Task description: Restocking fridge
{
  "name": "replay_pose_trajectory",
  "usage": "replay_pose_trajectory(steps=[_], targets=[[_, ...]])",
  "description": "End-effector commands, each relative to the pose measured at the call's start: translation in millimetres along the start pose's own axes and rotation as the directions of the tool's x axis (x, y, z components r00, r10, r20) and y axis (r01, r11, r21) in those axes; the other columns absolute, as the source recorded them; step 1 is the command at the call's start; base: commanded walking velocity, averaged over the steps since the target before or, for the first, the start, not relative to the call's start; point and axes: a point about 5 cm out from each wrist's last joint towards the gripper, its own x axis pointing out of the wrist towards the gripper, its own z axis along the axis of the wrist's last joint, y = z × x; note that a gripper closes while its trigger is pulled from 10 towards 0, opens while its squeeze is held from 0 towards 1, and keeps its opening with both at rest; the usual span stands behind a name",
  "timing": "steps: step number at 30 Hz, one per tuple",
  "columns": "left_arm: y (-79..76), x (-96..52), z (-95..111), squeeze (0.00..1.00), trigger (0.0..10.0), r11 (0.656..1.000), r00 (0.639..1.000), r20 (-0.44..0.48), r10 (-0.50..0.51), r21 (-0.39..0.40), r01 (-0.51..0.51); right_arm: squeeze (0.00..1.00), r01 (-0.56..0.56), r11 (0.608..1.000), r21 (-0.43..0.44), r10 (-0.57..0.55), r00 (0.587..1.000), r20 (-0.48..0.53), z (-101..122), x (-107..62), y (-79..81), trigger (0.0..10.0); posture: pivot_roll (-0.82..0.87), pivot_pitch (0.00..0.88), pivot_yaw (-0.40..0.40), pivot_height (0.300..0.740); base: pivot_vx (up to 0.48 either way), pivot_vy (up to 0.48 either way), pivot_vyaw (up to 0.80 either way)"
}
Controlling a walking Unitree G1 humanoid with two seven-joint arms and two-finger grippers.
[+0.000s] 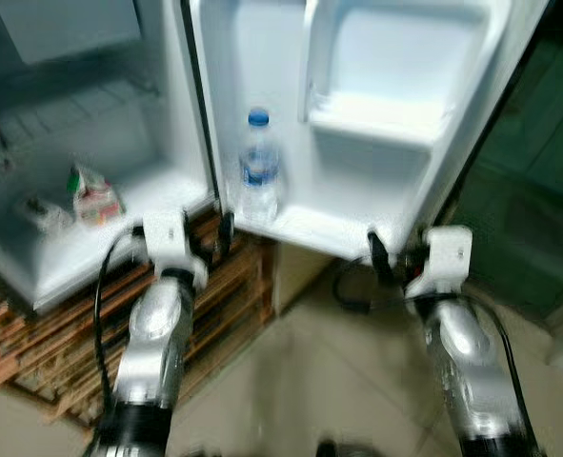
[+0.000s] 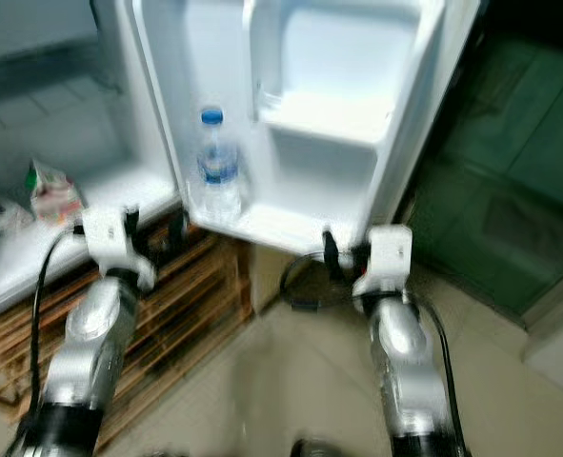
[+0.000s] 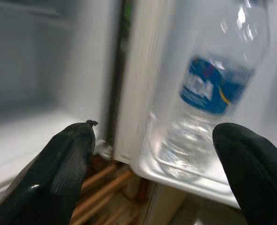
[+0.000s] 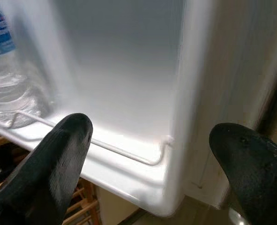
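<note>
While a water bottle [image 1: 259, 176] stands in the open fridge door's [image 1: 376, 205] bottom shelf at frame centre, left gripper [image 3: 152, 173] and right gripper [image 4: 152, 164] hover below, jaws spread.

Blurred packet [image 1: 94, 195] on fridge shelf, perhaps a carton, bottle label [image 3: 208, 86] unreadable

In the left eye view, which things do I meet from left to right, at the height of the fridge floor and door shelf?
Small carton in the fridge → left hand → water bottle on the door shelf → right hand.
</note>
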Motion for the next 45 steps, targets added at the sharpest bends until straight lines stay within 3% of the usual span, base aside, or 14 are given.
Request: replay_pose_trajectory(steps=[1, 17, 33, 45], targets=[[1.6, -5.3, -2.2, 0.00, 10.0, 1.000, 1.000, -0.008, 0.013, 0.003, -0.013, 0.00, -0.015, 1.000, 0.012, 0.015, 1.000, -0.015, -0.8, 0.6, -1.1, 10.0, -0.12, 0.000, -0.026, 0.740, 0.000, 0.000, 0.00], [0.3, -13.0, 0.5, 0.00, 10.0, 0.999, 0.999, 0.030, -0.030, -0.027, 0.030, 0.00, -0.033, 0.999, 0.019, 0.033, 0.999, -0.030, -3.3, 0.5, 0.7, 10.0, -0.12, 0.000, -0.029, 0.740, 0.000, -0.155, 0.00], [-6.6, -19.3, 1.1, 0.00, 10.0, 0.994, 0.992, 0.069, -0.102, -0.036, 0.105, 0.00, -0.050, 0.999, 0.017, 0.051, 0.998, -0.034, -4.2, 1.9, 0.6, 10.0, -0.12, 0.000, -0.030, 0.740, 0.000, -0.456, 0.00], [-7.6, -16.7, 1.3, 0.00, 10.0, 0.994, 0.993, 0.075, -0.091, -0.057, 0.095, 0.00, -0.057, 0.998, 0.018, 0.058, 0.998, -0.035, -5.1, -0.7, -0.1, 10.0, -0.13, 0.000, -0.029, 0.740, 0.000, 0.000, 0.00]])
